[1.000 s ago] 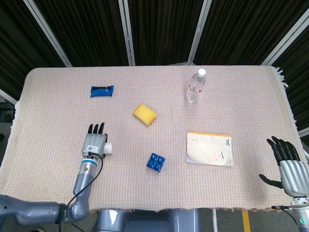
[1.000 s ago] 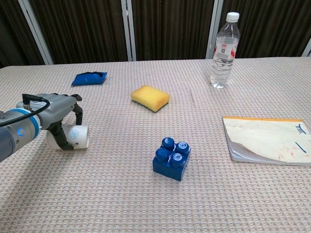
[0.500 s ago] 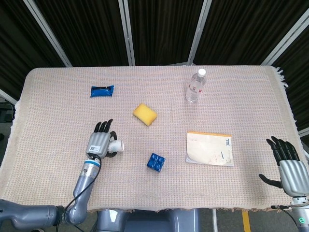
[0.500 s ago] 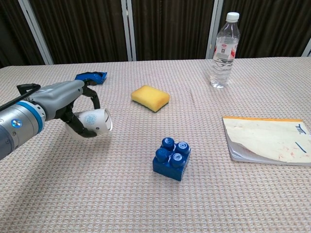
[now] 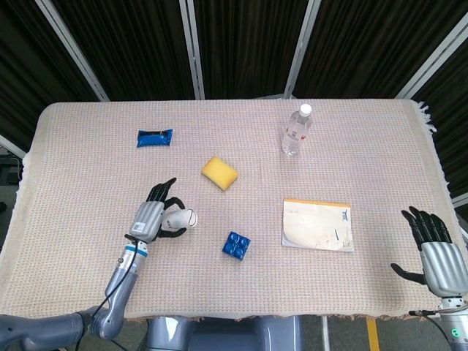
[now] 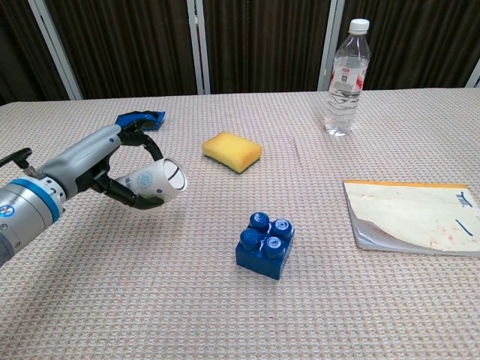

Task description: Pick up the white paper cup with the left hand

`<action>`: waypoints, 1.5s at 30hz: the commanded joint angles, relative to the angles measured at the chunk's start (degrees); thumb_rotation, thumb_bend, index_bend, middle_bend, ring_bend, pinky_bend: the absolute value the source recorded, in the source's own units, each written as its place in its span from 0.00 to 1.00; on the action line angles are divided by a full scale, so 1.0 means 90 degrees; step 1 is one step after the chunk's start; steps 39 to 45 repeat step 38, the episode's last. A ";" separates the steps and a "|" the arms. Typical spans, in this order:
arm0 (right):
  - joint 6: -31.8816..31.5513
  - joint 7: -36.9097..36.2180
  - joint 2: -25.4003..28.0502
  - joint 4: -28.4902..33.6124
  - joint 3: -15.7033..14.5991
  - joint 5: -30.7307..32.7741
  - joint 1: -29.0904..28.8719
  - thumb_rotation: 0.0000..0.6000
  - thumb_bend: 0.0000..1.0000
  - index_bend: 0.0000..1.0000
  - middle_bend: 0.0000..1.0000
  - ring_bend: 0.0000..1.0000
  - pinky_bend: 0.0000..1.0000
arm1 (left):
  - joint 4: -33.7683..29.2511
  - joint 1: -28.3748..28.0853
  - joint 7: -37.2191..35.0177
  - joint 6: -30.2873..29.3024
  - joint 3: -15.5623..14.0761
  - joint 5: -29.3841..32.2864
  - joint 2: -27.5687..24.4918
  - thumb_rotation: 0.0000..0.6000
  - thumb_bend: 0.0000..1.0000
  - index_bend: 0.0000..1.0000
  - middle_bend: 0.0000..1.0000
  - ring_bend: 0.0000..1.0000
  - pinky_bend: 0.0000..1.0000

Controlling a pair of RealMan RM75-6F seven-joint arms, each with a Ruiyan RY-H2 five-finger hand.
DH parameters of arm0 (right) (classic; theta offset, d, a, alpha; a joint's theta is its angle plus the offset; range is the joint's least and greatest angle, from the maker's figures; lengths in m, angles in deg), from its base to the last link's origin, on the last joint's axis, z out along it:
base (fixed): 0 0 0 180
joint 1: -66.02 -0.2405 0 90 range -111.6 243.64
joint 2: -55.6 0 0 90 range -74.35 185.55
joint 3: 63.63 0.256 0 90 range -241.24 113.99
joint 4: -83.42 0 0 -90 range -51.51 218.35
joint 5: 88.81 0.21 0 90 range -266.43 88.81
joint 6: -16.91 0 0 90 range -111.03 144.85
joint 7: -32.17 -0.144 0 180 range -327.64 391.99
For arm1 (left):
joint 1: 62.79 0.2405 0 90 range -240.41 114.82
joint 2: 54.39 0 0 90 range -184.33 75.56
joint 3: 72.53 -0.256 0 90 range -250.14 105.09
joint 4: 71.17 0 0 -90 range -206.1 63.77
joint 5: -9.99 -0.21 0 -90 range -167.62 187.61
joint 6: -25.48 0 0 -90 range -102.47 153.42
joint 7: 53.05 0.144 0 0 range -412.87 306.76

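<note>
My left hand point(image 5: 151, 216) point(image 6: 105, 165) grips the white paper cup point(image 5: 180, 219) point(image 6: 154, 182), which lies on its side in my fingers, its open mouth pointing right. In the chest view the cup hangs clear of the woven tablecloth point(image 6: 150, 300). My right hand point(image 5: 434, 247) stays at the table's near right corner, fingers spread, holding nothing.
A blue building block point(image 5: 236, 245) point(image 6: 265, 243) sits just right of the cup. A yellow sponge point(image 5: 219, 172) point(image 6: 232, 151), a blue packet point(image 5: 154, 137) point(image 6: 138, 119), a water bottle point(image 5: 296, 129) point(image 6: 346, 78) and a notebook point(image 5: 318, 225) point(image 6: 416, 215) lie further off.
My left hand has lifted the cup off the cloth and carried it rightward and up; the cup's mouth now faces right. The right hand has not moved.
</note>
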 commanded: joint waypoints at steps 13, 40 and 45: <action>-0.0076 0.0086 -0.0005 0.0032 0.0016 0.0017 0.0030 1.00 0.00 0.00 0.00 0.00 0.00 | 0.0640 0.0403 -0.0761 0.0426 -0.0200 -0.0260 -0.0407 1.00 0.11 0.41 0.00 0.00 0.00; -0.0087 0.0081 -0.0024 -0.0002 0.0054 0.0083 0.0039 1.00 0.00 0.00 0.00 0.00 0.00 | -0.0461 0.1821 0.0554 -0.2038 -0.0489 -0.1530 -0.1970 1.00 0.10 0.00 0.00 0.00 0.00; -0.0087 0.0081 -0.0024 -0.0002 0.0054 0.0083 0.0039 1.00 0.00 0.00 0.00 0.00 0.00 | -0.0461 0.1821 0.0554 -0.2038 -0.0489 -0.1530 -0.1970 1.00 0.10 0.00 0.00 0.00 0.00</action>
